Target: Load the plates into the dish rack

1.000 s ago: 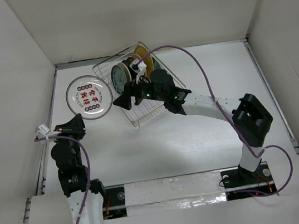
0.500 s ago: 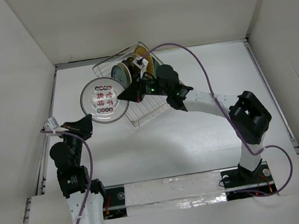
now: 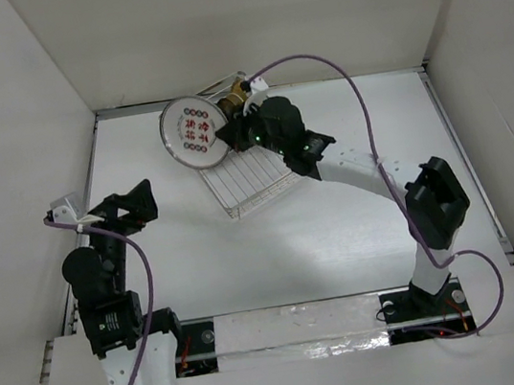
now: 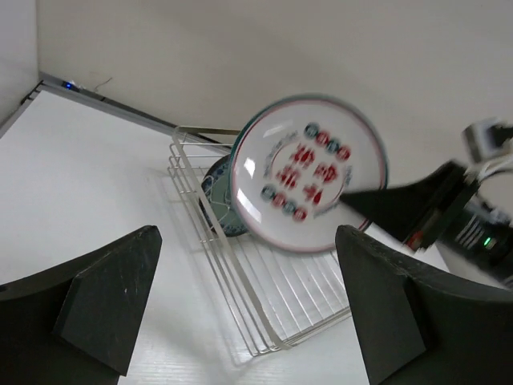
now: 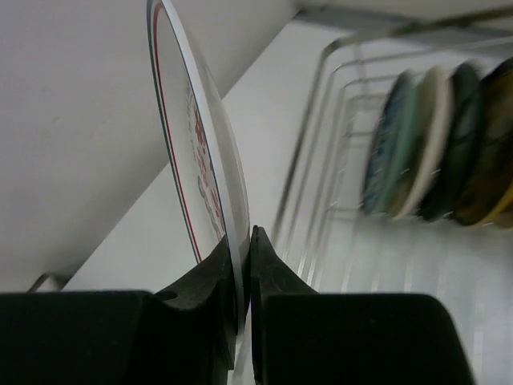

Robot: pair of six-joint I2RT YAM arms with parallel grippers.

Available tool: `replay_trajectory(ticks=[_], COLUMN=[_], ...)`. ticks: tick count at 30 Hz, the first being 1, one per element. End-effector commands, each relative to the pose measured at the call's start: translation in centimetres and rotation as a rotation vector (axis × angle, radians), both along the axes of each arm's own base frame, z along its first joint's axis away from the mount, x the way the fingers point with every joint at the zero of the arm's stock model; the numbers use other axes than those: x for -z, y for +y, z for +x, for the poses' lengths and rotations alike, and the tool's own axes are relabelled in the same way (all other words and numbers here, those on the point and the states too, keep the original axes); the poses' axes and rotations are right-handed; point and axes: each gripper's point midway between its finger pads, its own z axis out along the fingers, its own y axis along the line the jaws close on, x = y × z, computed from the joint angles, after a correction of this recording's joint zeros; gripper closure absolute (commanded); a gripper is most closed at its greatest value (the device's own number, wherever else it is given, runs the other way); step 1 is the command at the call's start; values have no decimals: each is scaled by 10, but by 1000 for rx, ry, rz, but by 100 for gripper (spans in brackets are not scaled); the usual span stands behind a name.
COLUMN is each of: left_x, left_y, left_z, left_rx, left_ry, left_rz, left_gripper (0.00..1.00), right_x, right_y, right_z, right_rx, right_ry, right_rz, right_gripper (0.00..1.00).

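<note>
Right wrist: end effector (image 5: 243, 242) pinches white plate (image 5: 199, 152); racked plates (image 5: 437, 144) blurred, perhaps five.

The top view looks down from above and behind the arm bases, taking in the whole table (image 3: 340, 228). The left wrist camera looks forward past the left tool (image 4: 247, 241) at the dish rack (image 4: 240, 297) and the white plate with red marks (image 4: 309, 184) — both well ahead of it. The right wrist camera sits close — that plate stands edge-on at the right tool (image 5: 242, 241), the rack beyond.
</note>
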Motion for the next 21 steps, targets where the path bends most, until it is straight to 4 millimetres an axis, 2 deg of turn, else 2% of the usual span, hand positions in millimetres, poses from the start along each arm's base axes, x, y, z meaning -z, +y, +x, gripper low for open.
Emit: replay_trajectory(ticks=[1,2,3,4,5,6,7,8,9,10,11,12,13,15,16,18,19,21], left_x=[26,37,41,46,53,53,50,49,48,49,52,53,51,51,51,51,51,51], left_y=[1,1,3,-1,0,-1,-4,-6,-6,-6,-7,-7,-6,-7,-8,-9,-11,-11], left_z=[0,0,0,0,0,0,-1,-2,-2,-2,-2,-3,-4,-5,-6,-6,-6,-7], left_rx=[-1,1,-9,6,-1,4,17,26,27,25,28,27,15,22,25,30,39,39], left_ry=[45,59,62,68,76,76,69,61,56,63,67,70,66,64,63,60,60,58], left_rz=[49,51,62,63,61,62,69,69,70,64,63,61,59,58,58,57,56,56], left_gripper=[10,10,10,10,10,11,11,11,11,11,11,11,11,11,11,11,11,11], right_x=[-65,-50,-48,-63,-45,-43,-56,-52,-32,-25,-40,-23,-28,-21,-11,-8,3,10], right_y=[-38,-35,-36,-41,-32,-32,-34,-33,-21,-19,-16,-11,-12,-7,-5,3,3,7], right_z=[53,65,73,83,90,96,102,107,112,115,118,124,127,127,130,127,130,128], right_rx=[352,380,410,468,473,495,529,535,526,525,531,529,548,558,560,546,554,561], right_ry=[-170,-171,-176,-190,-189,-192,-206,-204,-190,-178,-194,-180,-186,-184,-177,-177,-169,-168], right_rz=[-69,-129,-151,-158,-214,-233,-234,-263,-296,-320,-295,-320,-322,-337,-349,-345,-366,-382], right_gripper=[100,100,100,100,100,100,100,100,100,100,100,100,100,100,100,100,100,100])
